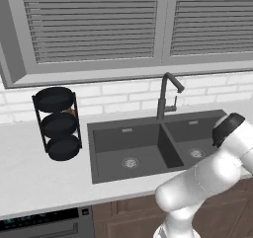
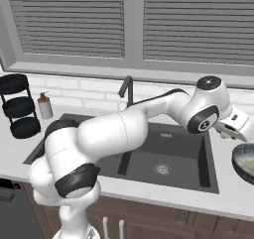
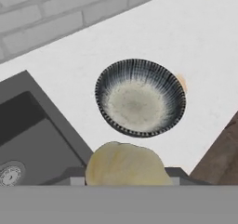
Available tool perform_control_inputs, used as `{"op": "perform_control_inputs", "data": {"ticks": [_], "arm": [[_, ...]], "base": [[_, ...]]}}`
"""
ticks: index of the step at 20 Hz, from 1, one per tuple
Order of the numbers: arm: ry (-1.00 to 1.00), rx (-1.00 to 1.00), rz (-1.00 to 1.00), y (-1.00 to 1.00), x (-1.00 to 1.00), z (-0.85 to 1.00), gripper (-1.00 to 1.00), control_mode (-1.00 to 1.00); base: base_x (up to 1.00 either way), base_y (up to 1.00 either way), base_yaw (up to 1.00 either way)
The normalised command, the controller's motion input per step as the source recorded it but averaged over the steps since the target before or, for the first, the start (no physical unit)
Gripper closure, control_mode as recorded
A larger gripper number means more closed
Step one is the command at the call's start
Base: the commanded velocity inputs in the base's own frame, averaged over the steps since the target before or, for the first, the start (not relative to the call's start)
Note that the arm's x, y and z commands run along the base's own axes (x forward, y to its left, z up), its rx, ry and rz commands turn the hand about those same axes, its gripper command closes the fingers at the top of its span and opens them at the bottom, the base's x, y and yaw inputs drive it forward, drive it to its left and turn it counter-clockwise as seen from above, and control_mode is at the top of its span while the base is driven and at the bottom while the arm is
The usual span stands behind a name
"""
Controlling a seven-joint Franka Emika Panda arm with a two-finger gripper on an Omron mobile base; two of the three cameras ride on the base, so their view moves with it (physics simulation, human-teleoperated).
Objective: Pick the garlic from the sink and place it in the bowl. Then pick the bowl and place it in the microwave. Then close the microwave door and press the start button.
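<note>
A white robot arm reaches right over a dark grey double-basin sink [image 2: 163, 158] set in a smooth, pale speckled table [image 1: 39, 178], its gripper [image 2: 232, 130] held above the table to the right of the basin. In the hand view the jaws are clamped on the garlic [image 3: 126, 165], a lumpy, pale cream bulb that sits between them at the bottom of the frame. Beyond it, on the table just past the sink's corner, stands the bowl [image 3: 140, 97]: round and deep, with a dark blue-grey rim streaked by fine radial lines and a mottled whitish inside. The bowl's edge also shows at the right border of the right base view. A dark curved faucet [image 1: 167, 96] rises behind the divider between the basins, each of which has a round silvery drain [image 1: 130, 162]. At the left, against a white brick wall, stands a black three-tier rack [image 1: 58, 123] of round trays, with a small soap bottle [image 2: 45, 106] beside it. Slatted grey blinds [image 1: 94, 19] cover the window above.
</note>
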Motion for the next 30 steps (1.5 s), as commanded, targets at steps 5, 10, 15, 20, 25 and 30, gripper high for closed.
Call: {"op": "perform_control_inputs", "data": {"ticks": [5,10,15,20,25,30], "arm": [[0.0,0.01,-0.01,-0.43,0.19,-0.16,1.0,-1.0],[0.0,0.0,-0.03,-0.39,0.06,-0.11,1.0,-1.0],[0.0,0.01,-0.03,-0.28,0.0,-0.2,1.0,-1.0],[0.0,0.01,-0.01,-0.04,0.0,-0.47,1.0,-1.0],[-0.08,0.0,0.0,0.0,0.0,-0.46,1.0,-1.0],[-0.25,-0.02,-0.01,0.07,-0.04,-0.5,1.0,-1.0]], "base": [[0.0,0.0,0.0],[0.0,0.0,0.0],[0.0,0.0,0.0],[0.0,0.0,0.0],[0.0,0.0,0.0],[0.0,0.0,0.0]]}}
